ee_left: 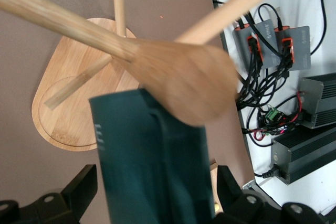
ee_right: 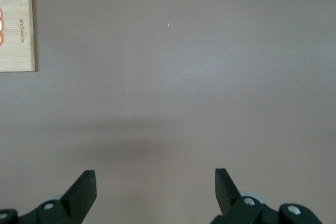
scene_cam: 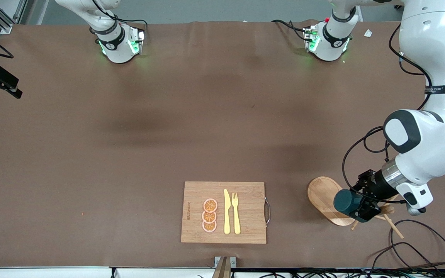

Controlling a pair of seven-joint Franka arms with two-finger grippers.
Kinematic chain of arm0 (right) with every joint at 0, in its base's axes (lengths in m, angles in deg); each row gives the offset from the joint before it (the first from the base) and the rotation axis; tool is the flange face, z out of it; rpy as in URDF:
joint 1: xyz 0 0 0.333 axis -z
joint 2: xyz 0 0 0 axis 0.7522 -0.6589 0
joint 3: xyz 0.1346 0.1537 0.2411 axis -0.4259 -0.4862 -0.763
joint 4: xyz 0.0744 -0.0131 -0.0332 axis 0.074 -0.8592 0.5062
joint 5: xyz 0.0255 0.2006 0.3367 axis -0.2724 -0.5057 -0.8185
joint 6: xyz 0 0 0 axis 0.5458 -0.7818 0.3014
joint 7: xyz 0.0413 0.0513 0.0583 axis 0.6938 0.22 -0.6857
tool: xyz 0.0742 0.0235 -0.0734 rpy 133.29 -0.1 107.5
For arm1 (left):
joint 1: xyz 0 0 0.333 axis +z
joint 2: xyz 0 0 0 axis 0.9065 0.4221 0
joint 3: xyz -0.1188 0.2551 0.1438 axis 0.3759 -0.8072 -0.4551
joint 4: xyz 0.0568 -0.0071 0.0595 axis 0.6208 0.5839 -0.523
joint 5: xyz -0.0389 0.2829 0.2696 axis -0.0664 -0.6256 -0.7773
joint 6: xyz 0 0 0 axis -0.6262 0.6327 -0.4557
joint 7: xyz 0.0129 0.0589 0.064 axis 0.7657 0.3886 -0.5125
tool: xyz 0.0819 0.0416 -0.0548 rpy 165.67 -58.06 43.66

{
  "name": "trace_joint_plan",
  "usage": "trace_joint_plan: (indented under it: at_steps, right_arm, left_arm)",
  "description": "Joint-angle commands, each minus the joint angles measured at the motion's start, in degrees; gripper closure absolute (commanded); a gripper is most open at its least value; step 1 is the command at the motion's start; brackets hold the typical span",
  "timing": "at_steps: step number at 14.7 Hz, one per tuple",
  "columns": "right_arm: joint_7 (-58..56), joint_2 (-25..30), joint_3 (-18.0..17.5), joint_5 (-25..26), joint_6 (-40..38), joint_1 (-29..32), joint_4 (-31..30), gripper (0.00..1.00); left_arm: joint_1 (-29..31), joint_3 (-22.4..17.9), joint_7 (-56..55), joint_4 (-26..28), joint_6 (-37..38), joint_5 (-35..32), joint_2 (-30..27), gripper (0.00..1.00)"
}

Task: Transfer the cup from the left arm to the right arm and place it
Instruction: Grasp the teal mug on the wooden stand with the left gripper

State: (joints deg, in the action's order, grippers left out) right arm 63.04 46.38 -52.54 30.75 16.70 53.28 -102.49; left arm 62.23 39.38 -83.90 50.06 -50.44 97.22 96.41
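The dark teal cup (scene_cam: 347,202) lies on its side among the pegs of a wooden rack (scene_cam: 390,218), above the rack's oval base (scene_cam: 323,197). My left gripper (scene_cam: 355,207) is around it. In the left wrist view the cup (ee_left: 149,156) fills the space between my left gripper's (ee_left: 157,182) fingers, with a thin gap at each side, so the jaws stand open. A rounded peg end (ee_left: 184,80) overlaps the cup's top. My right gripper (ee_right: 155,182) is open and empty over bare table; it is at the left edge of the front view.
A wooden cutting board (scene_cam: 245,193) with orange slices (scene_cam: 209,215), a yellow knife (scene_cam: 226,211) and a yellow fork (scene_cam: 236,212) lies near the table's front edge. Its corner shows in the right wrist view (ee_right: 21,30). Cables (scene_cam: 419,239) lie by the rack.
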Motion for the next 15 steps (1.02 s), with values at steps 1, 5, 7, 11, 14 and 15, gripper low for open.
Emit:
trace_joint_plan:
  at_steps: [1,5,7,11,14,15]
  right_arm:
    - [0.5,1.3,-0.2,-0.5,0.3,0.1,-1.0,0.00]
    - [0.5,1.3,-0.2,-0.5,0.3,0.1,-1.0,0.00]
    - [0.5,1.3,-0.2,-0.5,0.4,0.1,-1.0,0.00]
    - [0.5,1.3,-0.2,-0.5,0.4,0.0,-1.0,0.00]
    - [0.5,1.2,-0.2,-0.5,0.4,0.2,-1.0,0.00]
    - [0.5,1.2,-0.2,-0.5,0.4,0.2,-1.0,0.00]
  left_arm:
    - [0.6,0.2,-0.2,-2.3,0.3,1.1,1.7,0.00]
    - [1.0,0.2,-0.1,-3.1,0.3,3.5,2.3,0.00]
    - [1.0,0.2,0.1,-3.1,0.3,4.6,2.5,0.00]
    - [1.0,0.2,0.1,-3.1,0.3,5.6,2.5,0.12]
    - [0.9,0.2,-0.1,-3.1,0.3,6.1,2.5,0.20]
    - [0.9,0.2,-0.2,-3.1,0.3,6.1,2.5,0.21]
